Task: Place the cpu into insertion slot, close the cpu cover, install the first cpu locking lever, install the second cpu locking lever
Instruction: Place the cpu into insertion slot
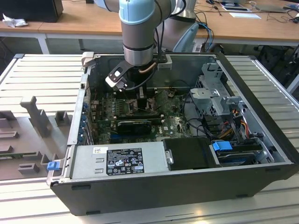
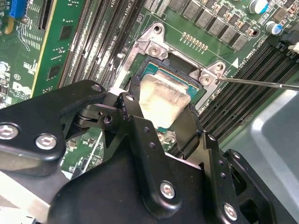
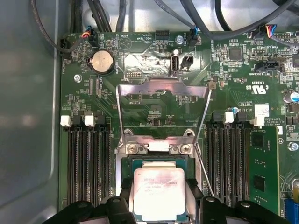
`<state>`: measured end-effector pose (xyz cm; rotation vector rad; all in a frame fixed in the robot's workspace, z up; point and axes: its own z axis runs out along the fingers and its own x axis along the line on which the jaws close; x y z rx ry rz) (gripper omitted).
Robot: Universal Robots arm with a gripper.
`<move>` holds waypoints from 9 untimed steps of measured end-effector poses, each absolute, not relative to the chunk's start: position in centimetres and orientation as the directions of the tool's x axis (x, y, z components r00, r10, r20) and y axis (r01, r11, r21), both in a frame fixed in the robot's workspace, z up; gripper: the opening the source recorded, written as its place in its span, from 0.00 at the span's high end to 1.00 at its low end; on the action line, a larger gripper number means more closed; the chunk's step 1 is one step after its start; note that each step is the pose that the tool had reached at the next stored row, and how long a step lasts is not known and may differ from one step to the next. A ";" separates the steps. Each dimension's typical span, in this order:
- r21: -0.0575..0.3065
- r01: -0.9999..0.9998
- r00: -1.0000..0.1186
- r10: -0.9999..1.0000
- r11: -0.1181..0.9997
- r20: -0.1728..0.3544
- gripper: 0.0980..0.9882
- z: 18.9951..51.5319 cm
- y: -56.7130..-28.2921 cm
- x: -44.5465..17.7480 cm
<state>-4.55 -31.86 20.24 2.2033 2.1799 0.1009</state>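
While wooden desks (image 1: 79, 21) are lining the room behind, the open computer case (image 1: 154, 196) is lying on a ribbed metal worktop (image 1: 42, 74), and the arm (image 1: 138, 32) is hanging over its green motherboard (image 3: 224, 74). The cpu cover (image 3: 163, 87) is standing raised, clear of the insertion slot (image 3: 125, 168). The jaws of the gripper (image 3: 160, 207) are pinching the cpu (image 3: 159, 191) by opposite edges right at the slot; I am judging that it is needing a level, square seating, with no sideways push against the frame.
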 end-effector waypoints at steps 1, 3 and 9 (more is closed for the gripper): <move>0.074 0.997 0.010 1.000 -0.011 0.017 0.52 20.2 -31.9 -4.6; 0.074 0.997 0.010 1.000 -0.011 0.018 0.52 20.2 -31.9 -4.5; 0.074 0.997 0.010 1.000 -0.011 0.018 0.43 20.2 -31.9 -4.5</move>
